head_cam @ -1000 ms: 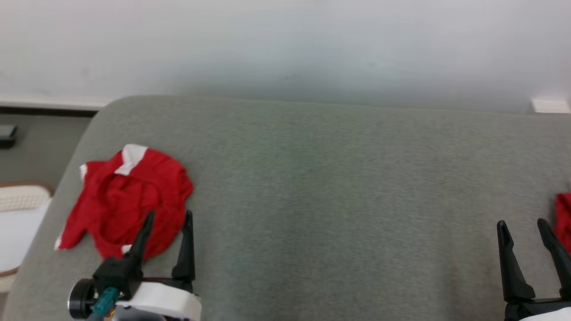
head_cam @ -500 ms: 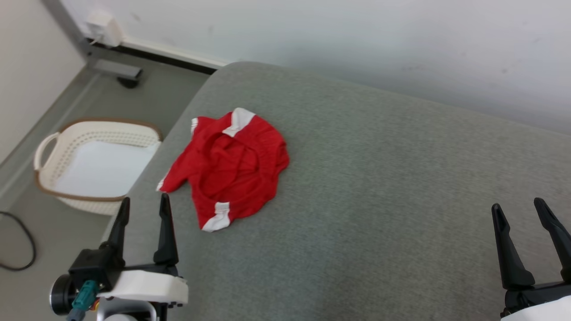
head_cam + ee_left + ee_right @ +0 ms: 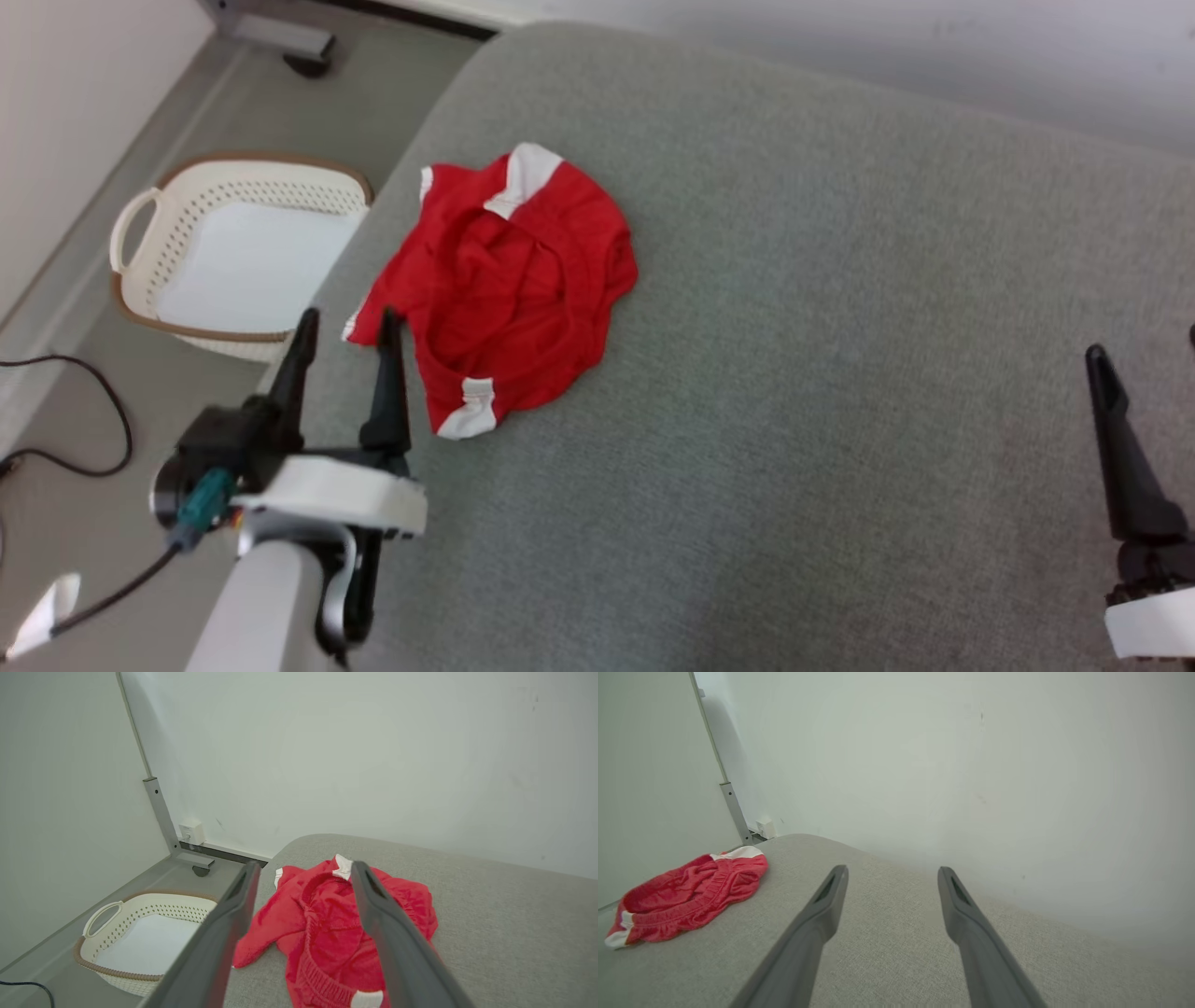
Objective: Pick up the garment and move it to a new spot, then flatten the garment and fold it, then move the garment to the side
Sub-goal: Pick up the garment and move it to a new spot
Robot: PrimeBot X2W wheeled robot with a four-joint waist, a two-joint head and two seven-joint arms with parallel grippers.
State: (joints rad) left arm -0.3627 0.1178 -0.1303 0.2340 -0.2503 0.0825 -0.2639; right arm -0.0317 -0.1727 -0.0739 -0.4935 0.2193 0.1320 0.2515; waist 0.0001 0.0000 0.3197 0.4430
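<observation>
Closer now, left jaws are hovering wide at the crumpled garment [image 3: 513,280], lying by the cushion's [image 3: 794,420] far-left corner, readying a pinch; right jaws are waiting wide, well apart.

garment [image 3: 509,280] | red, white trim | crumpled | near cushion's left edge

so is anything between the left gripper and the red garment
Nothing visible. The left gripper, jaws open, hangs right at the near edge of the red garment, with the cushion's left edge beside it. The white basket sits on the floor off to the side, out of the path.
</observation>
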